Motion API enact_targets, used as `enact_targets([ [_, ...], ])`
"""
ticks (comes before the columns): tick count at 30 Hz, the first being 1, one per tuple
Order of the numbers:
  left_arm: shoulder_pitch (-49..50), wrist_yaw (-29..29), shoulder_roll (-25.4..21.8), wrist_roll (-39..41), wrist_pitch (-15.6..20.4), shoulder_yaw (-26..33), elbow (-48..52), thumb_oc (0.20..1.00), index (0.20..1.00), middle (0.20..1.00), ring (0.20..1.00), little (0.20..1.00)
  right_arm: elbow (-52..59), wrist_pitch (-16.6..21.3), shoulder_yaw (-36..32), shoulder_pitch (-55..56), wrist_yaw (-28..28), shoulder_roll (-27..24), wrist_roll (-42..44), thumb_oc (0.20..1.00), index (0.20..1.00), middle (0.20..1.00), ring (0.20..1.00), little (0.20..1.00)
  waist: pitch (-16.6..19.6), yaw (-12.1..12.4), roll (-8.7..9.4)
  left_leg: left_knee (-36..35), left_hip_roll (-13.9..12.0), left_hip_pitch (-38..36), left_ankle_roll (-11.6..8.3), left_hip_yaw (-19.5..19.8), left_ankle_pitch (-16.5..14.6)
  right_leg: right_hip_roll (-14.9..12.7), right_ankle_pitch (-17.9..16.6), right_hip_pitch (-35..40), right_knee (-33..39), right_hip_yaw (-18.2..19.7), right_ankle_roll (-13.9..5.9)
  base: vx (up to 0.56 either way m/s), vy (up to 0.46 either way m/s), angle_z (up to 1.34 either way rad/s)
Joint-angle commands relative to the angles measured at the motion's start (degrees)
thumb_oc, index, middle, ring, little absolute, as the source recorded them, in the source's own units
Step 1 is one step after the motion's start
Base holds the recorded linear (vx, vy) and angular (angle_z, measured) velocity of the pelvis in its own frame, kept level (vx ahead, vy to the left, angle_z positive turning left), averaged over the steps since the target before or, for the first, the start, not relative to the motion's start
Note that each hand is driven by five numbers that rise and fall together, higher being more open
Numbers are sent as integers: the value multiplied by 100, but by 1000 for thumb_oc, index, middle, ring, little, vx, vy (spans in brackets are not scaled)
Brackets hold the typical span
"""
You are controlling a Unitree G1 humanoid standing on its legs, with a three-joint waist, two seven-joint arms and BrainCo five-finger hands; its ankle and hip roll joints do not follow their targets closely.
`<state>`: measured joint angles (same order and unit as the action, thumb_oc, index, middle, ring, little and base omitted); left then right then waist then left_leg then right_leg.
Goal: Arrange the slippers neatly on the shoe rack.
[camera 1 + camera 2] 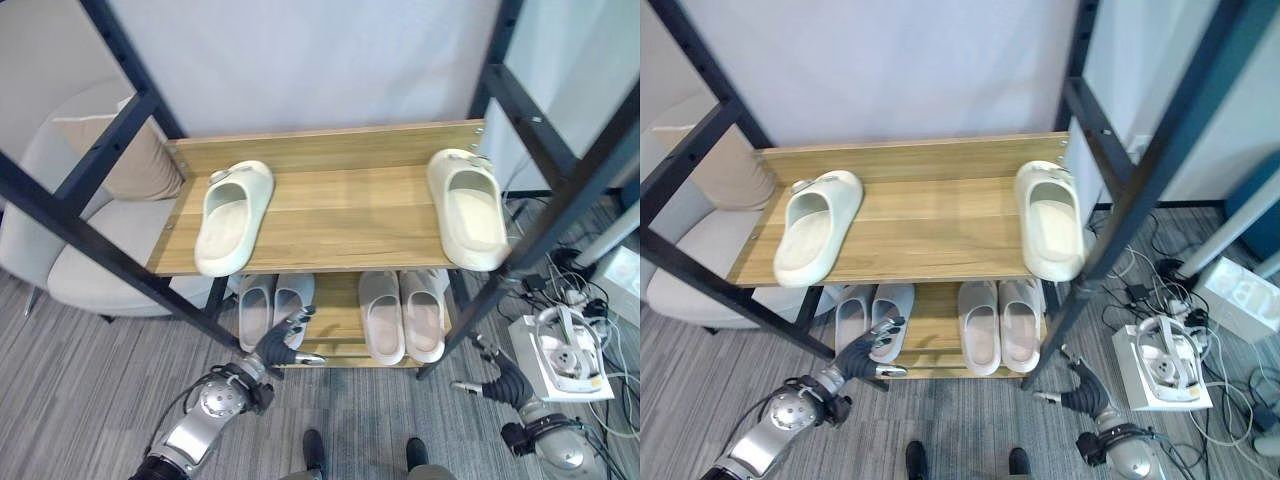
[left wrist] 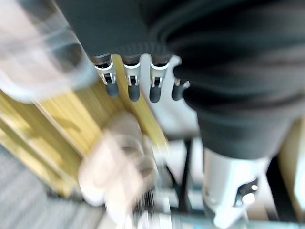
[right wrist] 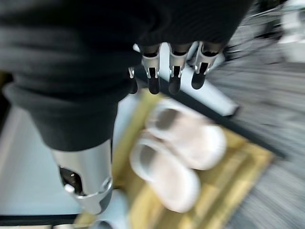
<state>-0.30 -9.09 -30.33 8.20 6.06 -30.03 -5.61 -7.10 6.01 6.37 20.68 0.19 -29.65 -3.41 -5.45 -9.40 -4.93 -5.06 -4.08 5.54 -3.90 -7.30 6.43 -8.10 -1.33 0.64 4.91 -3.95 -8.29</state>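
Two cream slippers lie far apart on the wooden top shelf (image 1: 340,215) of the shoe rack: one at the left end (image 1: 233,215), one at the right end (image 1: 468,210), toes toward the wall. On the lower shelf stand a pale grey pair (image 1: 272,305) and a pinkish pair (image 1: 402,315). My left hand (image 1: 278,345) hangs low in front of the grey pair, open and holding nothing. My right hand (image 1: 500,380) is low by the rack's right front post, open too. In the right wrist view straight fingers (image 3: 174,78) point over the pinkish pair (image 3: 176,157).
Black metal posts (image 1: 90,240) cross in front of the rack on both sides. A pale armchair with a cushion (image 1: 80,230) stands to the left. Cables and a white box (image 1: 565,355) lie on the grey carpet to the right.
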Motion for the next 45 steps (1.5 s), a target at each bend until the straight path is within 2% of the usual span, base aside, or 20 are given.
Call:
enact_targets([
  [1, -1275, -420, -80, -349, 254, -569, 183, 1000, 1000, 1000, 1000, 1000, 250, 169, 198, -354, -72, -10, 17, 1000, 1000, 1000, 1000, 1000, -191, -180, 220, 6, -230, -566, -188, -136, -758, -322, -42, -240, -75, 3, -362, 11, -37, -26],
  [6, -2258, -612, 277, -338, 274, -1380, 419, 1000, 1000, 1000, 1000, 1000, 74, 159, 408, -523, -140, 72, 79, 1000, 1000, 1000, 1000, 1000, -236, -316, 157, 6, -262, -631, -193, -179, -787, -282, -5, -236, -85, 92, -348, 5, -36, -18],
  [12, -2990, -470, 714, 281, 363, -1528, 1023, 1000, 1000, 1000, 1000, 1000, -117, 150, 553, -613, -286, 273, 237, 1000, 1000, 1000, 1000, 1000, -277, -383, 122, 6, -282, -674, -212, -194, -779, -258, 20, -207, -72, 132, -331, -3, -25, -1],
  [16, -3172, -3, 773, 1153, 605, -842, 1973, 1000, 1000, 1000, 1000, 1000, -199, 227, 557, -544, -399, 496, 471, 1000, 1000, 1000, 1000, 1000, -286, -297, 130, 6, -295, -664, -235, -151, -737, -244, 33, -144, -41, 73, -310, -4, -54, 1],
  [18, -3195, 132, 758, 1220, 648, -670, 2111, 1000, 1000, 1000, 1000, 1000, -217, 233, 581, -538, -404, 548, 520, 1000, 1000, 1000, 1000, 1000, -282, -277, 136, 6, -297, -662, -240, -143, -730, -241, 42, -128, -37, 51, -304, 4, -34, 3],
  [21, -3301, 615, 732, 1282, 862, -15, 2499, 1000, 1000, 1000, 1000, 1000, -264, 258, 594, -501, -418, 660, 657, 1000, 1000, 1000, 1000, 1000, -251, -159, 175, 6, -303, -648, -255, -87, -705, -233, 62, -72, -15, -6, -280, 14, -57, 9],
  [22, -3361, 1024, 643, 1001, 1008, 438, 2685, 1000, 1000, 1000, 1000, 1000, -298, 293, 603, -493, -425, 707, 737, 1000, 1000, 1000, 1000, 1000, -228, -80, 202, 6, -303, -653, -265, -54, -705, -225, 79, -27, 3, -52, -270, 26, -59, 18],
  [23, -3348, 1032, 637, 993, 996, 448, 2706, 1000, 1000, 1000, 1000, 1000, -303, 296, 612, -500, -426, 703, 739, 1000, 1000, 1000, 1000, 1000, -235, -95, 202, 6, -304, -658, -265, -48, -706, -225, 82, -18, 3, -59, -270, 31, -56, 15],
  [25, -3484, 1743, 388, 149, 1163, 1026, 2574, 1000, 1000, 1000, 1000, 1000, -345, 371, 658, -456, -390, 714, 849, 1000, 1000, 1000, 1000, 1000, -192, -2, 236, 6, -308, -676, -280, -15, -699, -214, 104, 42, 9, -88, -258, 36, -46, 11],
  [26, -3487, 1764, 386, 128, 1165, 1021, 2570, 1000, 1000, 1000, 1000, 1000, -352, 375, 664, -465, -391, 714, 851, 1000, 1000, 1000, 1000, 1000, -201, -11, 239, 6, -308, -682, -280, -12, -700, -214, 106, 50, 9, -92, -258, 46, -46, 13],
  [27, -3609, 2289, 70, -856, 1178, 1259, 2454, 1000, 1000, 1000, 1000, 1000, -395, 440, 695, -442, -377, 681, 876, 1000, 1000, 1000, 1000, 1000, -179, 25, 250, 6, -319, -711, -292, -9, -712, -209, 124, 83, 9, -97, -264, 23, -18, 14],
  [28, -3611, 2291, 69, -858, 1179, 1258, 2452, 1000, 1000, 1000, 1000, 1000, -396, 441, 695, -443, -377, 682, 876, 1000, 1000, 1000, 1000, 1000, -176, 24, 251, 6, -318, -706, -292, -7, -709, -209, 122, 79, 9, -98, -263, 39, -26, 11],
  [31, -3956, 2879, -693, -2477, 1029, 1353, 2204, 1000, 1000, 1000, 1000, 1000, -472, 553, 794, -417, -409, 564, 855, 1000, 1000, 1000, 1000, 1000, -120, 49, 246, 6, -325, -731, -313, -3, -723, -206, 127, 101, 9, -105, -282, 36, -17, 6],
  [34, -4182, 3328, -1444, -3614, 795, 1287, 1919, 1000, 1000, 1000, 1000, 1000, -437, 644, 842, -380, -427, 450, 856, 1000, 1000, 1000, 1000, 1000, -84, 56, 225, 6, -329, -759, -322, -12, -738, -216, 123, 112, 9, -131, -307, 24, -9, 1],
  [35, -4226, 3541, -1971, -4207, 595, 1245, 1668, 1000, 1000, 1000, 1000, 1000, -402, 682, 844, -338, -433, 375, 861, 1000, 1000, 1000, 1000, 1000, -62, 55, 214, 6, -334, -776, -328, -35, -751, -224, 120, 109, 9, -138, -322, 0, 0, 0],
  [36, -4230, 3545, -1973, -4208, 597, 1239, 1663, 1000, 1000, 1000, 1000, 1000, -403, 682, 845, -339, -433, 377, 861, 1000, 1000, 1000, 1000, 1000, -63, 55, 217, 6, -334, -776, -327, -34, -751, -224, 120, 110, 9, -138, -323, 36, -15, 0],
  [37, -4248, 3642, -2475, -4704, 365, 1201, 1348, 1000, 1000, 1000, 1000, 1000, -345, 721, 807, -265, -423, 296, 885, 1000, 1000, 1000, 1000, 1000, -35, 57, 186, 6, -342, -792, -342, -57, -756, -229, 112, 109, 9, -152, -339, 30, -8, -2],
  [40, -4128, 3716, -2988, -5144, 123, 1239, 937, 1000, 1000, 1000, 1000, 1000, -292, 732, 757, -165, -403, 232, 884, 1000, 1000, 1000, 1000, 1000, -23, 56, 173, 6, -340, -816, -353, -80, -762, -229, 99, 108, 9, -143, -357, 24, -8, -5],
  [43, -3691, 3727, -3382, -5390, -141, 1560, 487, 1000, 1000, 1000, 1000, 1000, -243, 736, 694, -72, -412, 189, 872, 1000, 1000, 1000, 1000, 1000, -14, 37, 161, 6, -345, -829, -359, -119, -765, -233, 71, 75, 9, -105, -369, 22, -6, -8],
  [45, -3333, 3688, -3426, -5382, -281, 1880, 245, 1000, 1000, 1000, 1000, 1000, -262, 723, 630, -39, -439, 260, 867, 1000, 1000, 1000, 1000, 1000, -14, 68, 172, 6, -347, -836, -360, -133, -765, -236, 66, 72, 9, -98, -364, 25, -10, -18],
])
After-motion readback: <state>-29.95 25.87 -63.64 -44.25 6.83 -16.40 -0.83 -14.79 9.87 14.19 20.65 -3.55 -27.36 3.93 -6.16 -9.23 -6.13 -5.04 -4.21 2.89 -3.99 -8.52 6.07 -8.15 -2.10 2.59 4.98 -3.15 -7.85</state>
